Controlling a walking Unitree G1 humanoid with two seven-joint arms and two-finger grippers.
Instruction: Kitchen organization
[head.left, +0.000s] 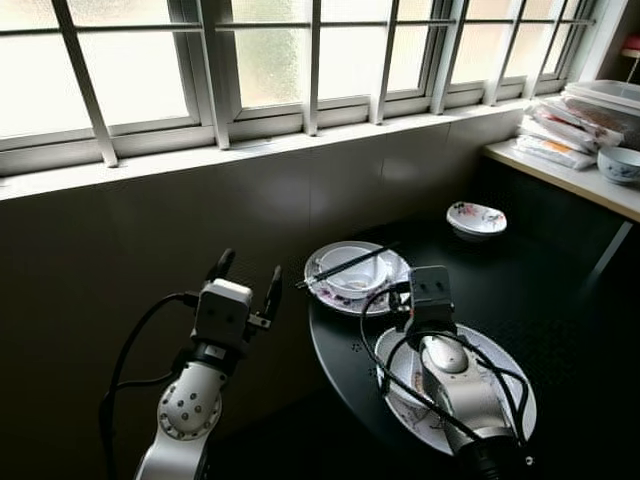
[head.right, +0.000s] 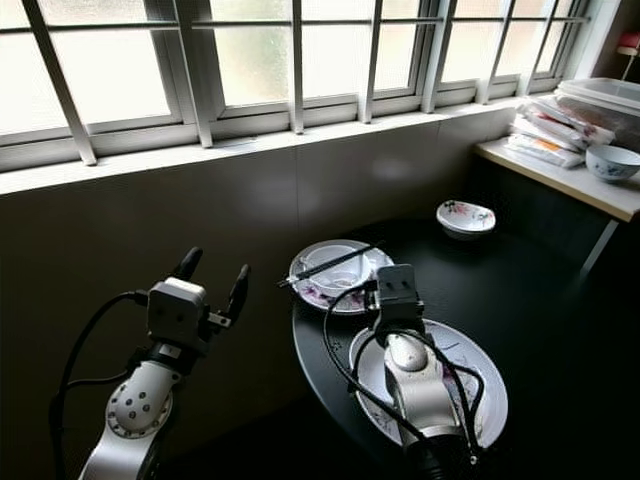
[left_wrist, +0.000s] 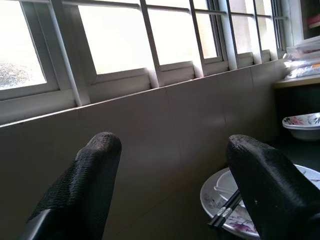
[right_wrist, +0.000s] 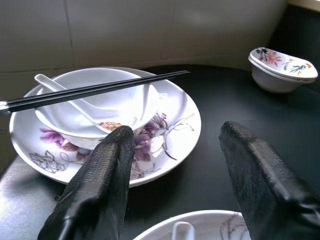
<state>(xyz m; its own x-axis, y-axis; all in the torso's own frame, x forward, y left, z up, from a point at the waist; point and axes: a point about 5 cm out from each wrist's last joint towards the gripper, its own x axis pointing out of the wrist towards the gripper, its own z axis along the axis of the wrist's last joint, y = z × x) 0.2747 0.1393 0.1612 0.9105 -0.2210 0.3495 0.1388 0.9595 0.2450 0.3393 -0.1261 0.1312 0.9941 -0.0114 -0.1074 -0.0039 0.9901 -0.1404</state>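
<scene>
A white floral-patterned plate (right_wrist: 175, 107) sat near the edge of the round black table (head.left: 520, 290) below the window, carrying a white bowl (right_wrist: 117, 107) with a white spoon (right_wrist: 65, 102) inside and black chopsticks (right_wrist: 95, 90) laid across its rim. The right gripper (right_wrist: 172, 165) hovered just short of that plate, fingers spread and empty. The left gripper (head.left: 247, 280) was raised beside the table, spread too.

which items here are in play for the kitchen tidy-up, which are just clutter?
In play:
- black chopsticks across white bowl holding a white spoon
- floral plate beneath
- open right gripper
- near floral plate

Clutter:
- small floral dish
- stacked packets
</scene>
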